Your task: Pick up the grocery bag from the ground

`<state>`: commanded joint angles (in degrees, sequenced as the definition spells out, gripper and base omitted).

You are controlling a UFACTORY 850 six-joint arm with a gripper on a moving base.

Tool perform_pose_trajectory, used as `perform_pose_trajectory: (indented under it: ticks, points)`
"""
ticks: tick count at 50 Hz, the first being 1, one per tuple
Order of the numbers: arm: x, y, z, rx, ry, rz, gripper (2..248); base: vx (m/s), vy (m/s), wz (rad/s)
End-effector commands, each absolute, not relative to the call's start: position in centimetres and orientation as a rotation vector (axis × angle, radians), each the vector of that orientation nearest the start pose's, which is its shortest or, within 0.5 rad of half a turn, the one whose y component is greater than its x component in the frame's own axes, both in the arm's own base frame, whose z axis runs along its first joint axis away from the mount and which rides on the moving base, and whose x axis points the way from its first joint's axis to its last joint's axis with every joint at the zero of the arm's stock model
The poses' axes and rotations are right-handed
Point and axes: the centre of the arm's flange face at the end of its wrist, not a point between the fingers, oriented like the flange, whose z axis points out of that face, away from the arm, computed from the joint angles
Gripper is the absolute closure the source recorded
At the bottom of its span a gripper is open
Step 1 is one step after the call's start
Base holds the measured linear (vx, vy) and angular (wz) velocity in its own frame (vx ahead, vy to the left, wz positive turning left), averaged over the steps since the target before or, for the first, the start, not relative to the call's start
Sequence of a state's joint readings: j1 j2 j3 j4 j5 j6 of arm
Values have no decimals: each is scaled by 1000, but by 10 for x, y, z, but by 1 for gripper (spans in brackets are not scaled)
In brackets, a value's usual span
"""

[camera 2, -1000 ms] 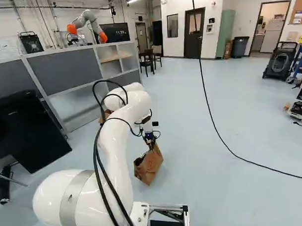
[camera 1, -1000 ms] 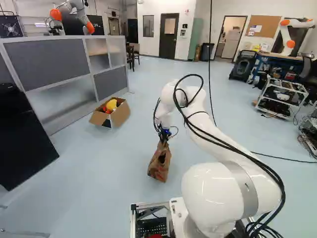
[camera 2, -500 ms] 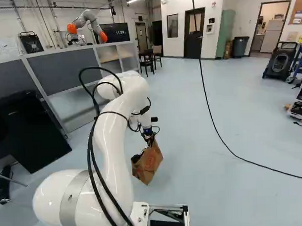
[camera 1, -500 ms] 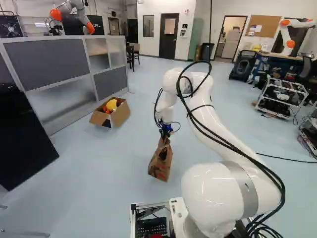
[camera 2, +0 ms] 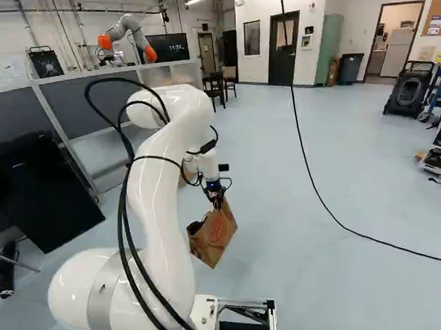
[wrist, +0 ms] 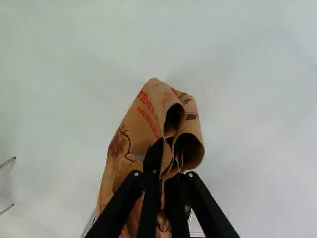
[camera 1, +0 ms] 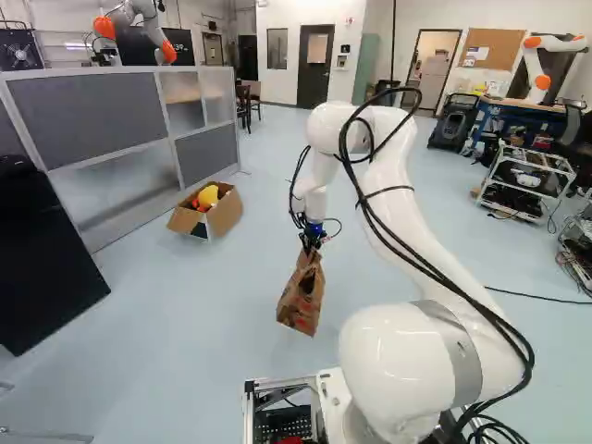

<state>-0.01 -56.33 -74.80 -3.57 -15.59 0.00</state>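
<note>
In the left base view, the brown paper grocery bag (camera 1: 301,301) was held by its top in the gripper (camera 1: 312,242), beneath the outer end of the white arm (camera 1: 398,208). Its body was tilted over the floor (camera 1: 217,296); whether its bottom corner touched the floor could not be told. An open cardboard box (camera 1: 225,218), with a yellow item (camera 1: 208,195) inside, was placed on the floor near the bottom edge of the grey partition (camera 1: 92,106). Another robot (camera 1: 150,20) could be seen beyond the partition's top edge, and a metal-framed cart (camera 1: 525,182) was seen at the right.

In the right base view, the bag was shown hanging aslant, its printed side turned to the camera. A black cable (camera 2: 331,215) was stretched across the floor to the right of the bag, and chairs (camera 2: 214,91) were set beyond the partition's far end.

In the wrist view, the bag's crumpled top was pinched between the two fingers of the gripper (wrist: 164,179). Two rounded openings were formed by the folded paper just ahead of the fingertips.
</note>
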Motion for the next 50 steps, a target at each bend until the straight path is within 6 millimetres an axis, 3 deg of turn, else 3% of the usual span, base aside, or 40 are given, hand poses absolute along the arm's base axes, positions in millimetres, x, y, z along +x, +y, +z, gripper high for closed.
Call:
perform_pose_trajectory:
  ticks: [50]
  points:
    - [549,-1,275,-3139,-93,-356,228,0,0,0]
